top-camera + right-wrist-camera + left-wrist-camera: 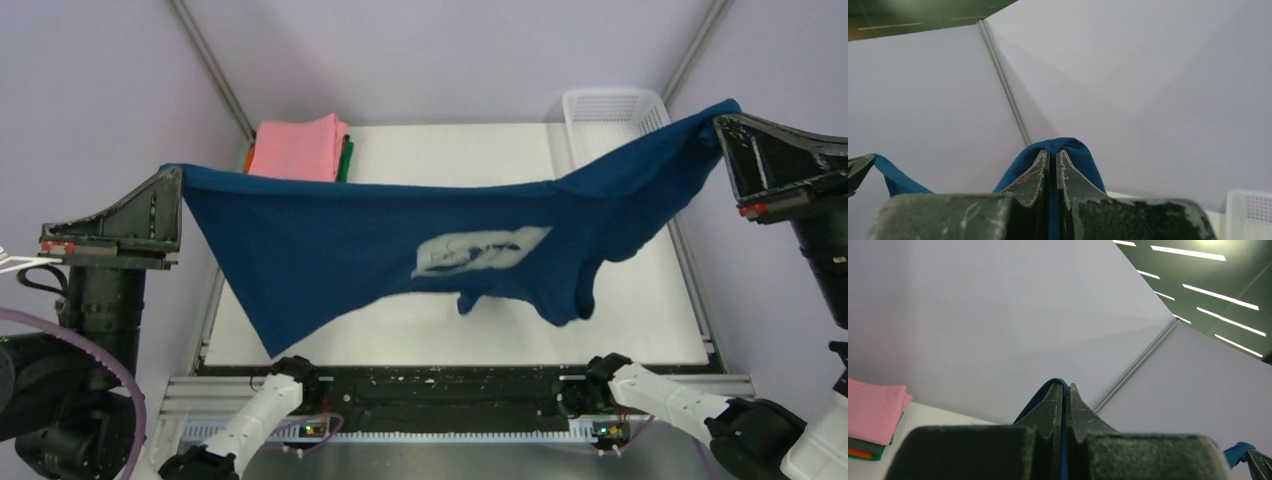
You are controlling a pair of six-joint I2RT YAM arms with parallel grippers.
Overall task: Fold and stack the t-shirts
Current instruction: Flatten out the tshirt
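Item: navy t-shirt (330,250), one, unfolded, carried in the air. Left claw (177,176): clenched on one corner of the cloth, with a thin blue edge pinched between its closed fingers in the wrist view. Right claw (722,122): likewise clenched on the opposite corner, blue fabric wrapping over its tips. Position: the garment spans the gap between the two claws and hangs below both. Its white print (480,248) faces up toward the overhead camera, and no part appears to rest on the surface (450,150). Purpose of hold, as judged: the claws stand well apart to draw the top edge taut and spread the body open, so it can be laid flat for folding. Condition: the drape is uneven. A long point of cloth drops beneath the left claw, while a loose bunched fold, probably a sleeve, sags inward of and below the right claw. It will likely need smoothing once the shirt is down. Associated items: folded stack, pink shirt (298,148) on top with green and orange layers under it, lying beyond the left claw toward the middle. This is the presumed destination for the navy piece once folded. White mesh basket (610,112): beneath and just inward of the right claw, at the far edge of the surface, partly hidden by the cloth.
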